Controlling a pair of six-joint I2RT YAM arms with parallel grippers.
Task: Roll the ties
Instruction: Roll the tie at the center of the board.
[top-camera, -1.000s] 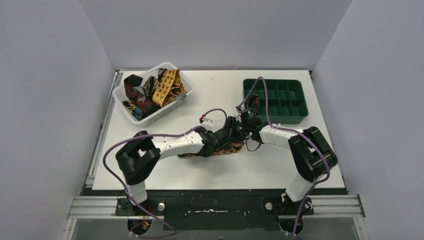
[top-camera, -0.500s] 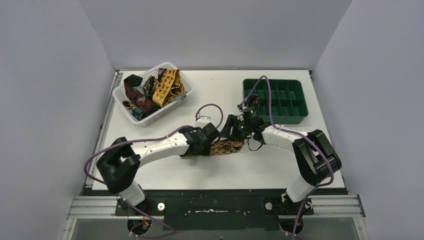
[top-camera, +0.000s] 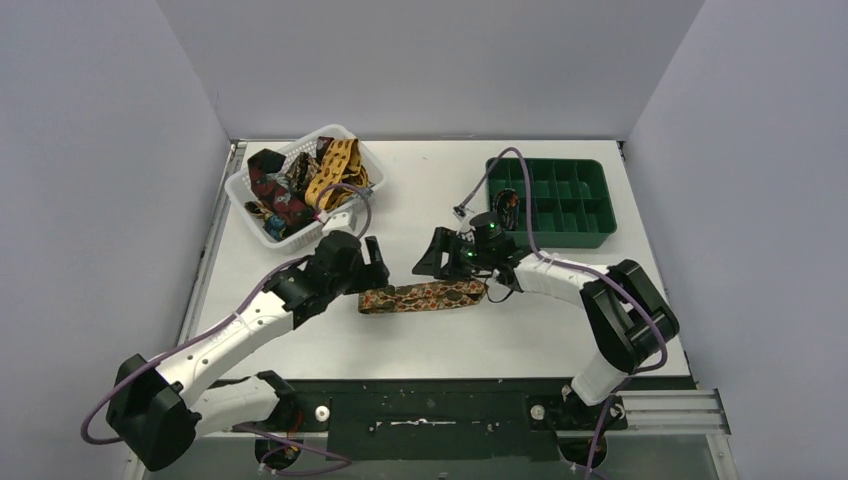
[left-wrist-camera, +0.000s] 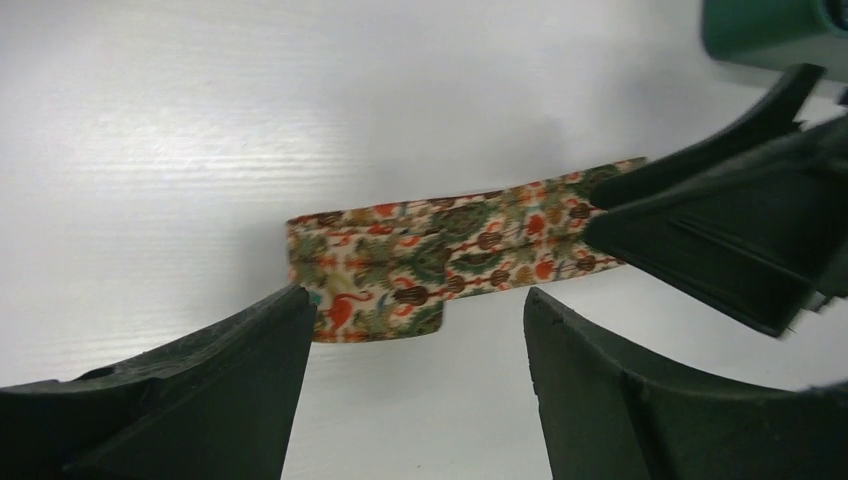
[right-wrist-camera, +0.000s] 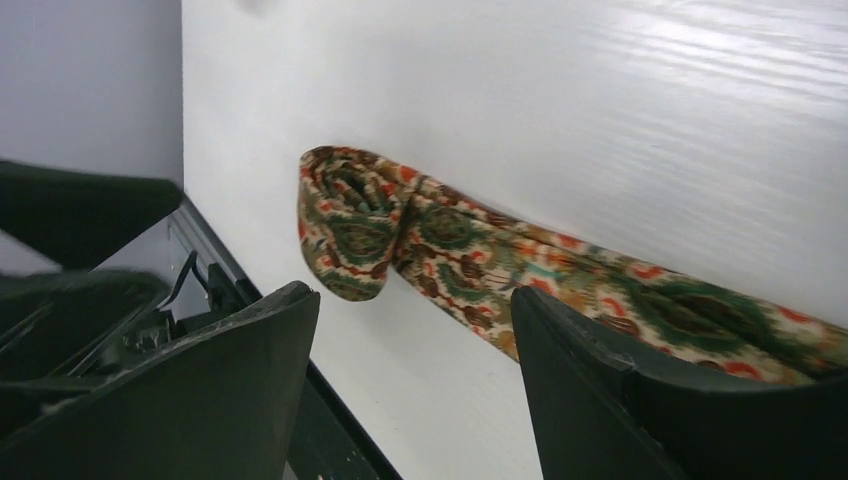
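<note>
The tie (top-camera: 425, 296) looks soft, light and slippery; pinch its folded end by the left gripper (top-camera: 374, 262). That and the right gripper (top-camera: 430, 257) hang released.

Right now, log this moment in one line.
left gripper open, empty | right gripper open, empty | patterned tie loose on table, mostly unrolled | other ties in basket

Pale grey walls (top-camera: 430, 60), white table (top-camera: 440, 190), even light
</note>
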